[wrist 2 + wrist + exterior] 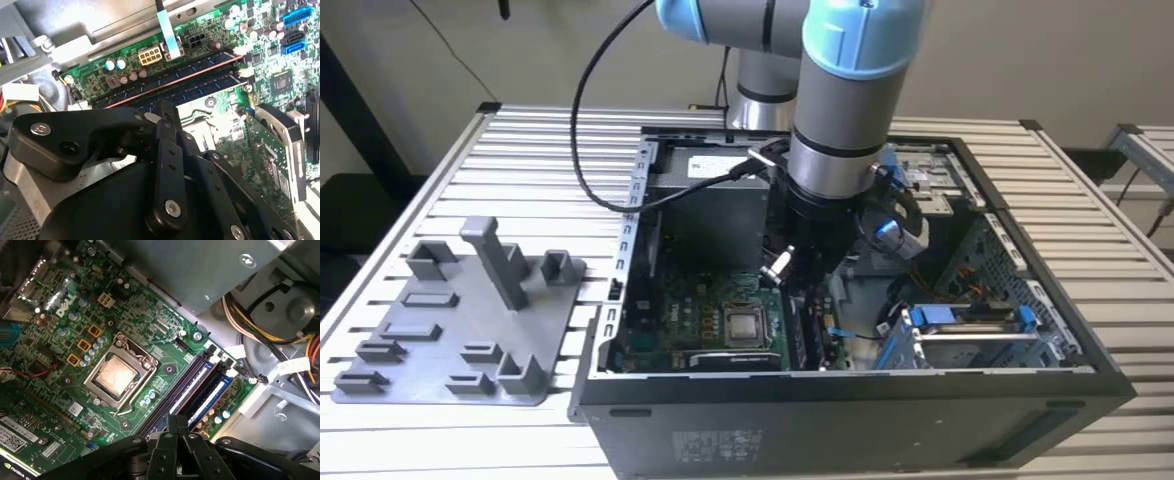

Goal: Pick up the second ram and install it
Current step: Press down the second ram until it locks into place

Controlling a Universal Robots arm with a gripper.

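Note:
The second ram [212, 396] is a dark blue stick with white labels. It stands on edge in a memory slot of the green motherboard [60, 347], beside another stick [186, 385]. In the second wrist view it is the stick [210, 88] running out from under my fingertips. My gripper [175, 423] is down inside the open computer case [854, 385]. Its black fingers [167, 116] are shut together at the middle of that stick's top edge. In the exterior view the gripper [790, 275] hangs low over the board's right side.
The CPU socket [116, 376] lies beside the slots. Bundled power cables [250, 305] and a metal bracket [280, 390] sit past their far end. A graphics card [277, 150] flanks the board. On the slatted table [520, 150], a grey plastic fixture [467, 320] stands at the exterior view's left.

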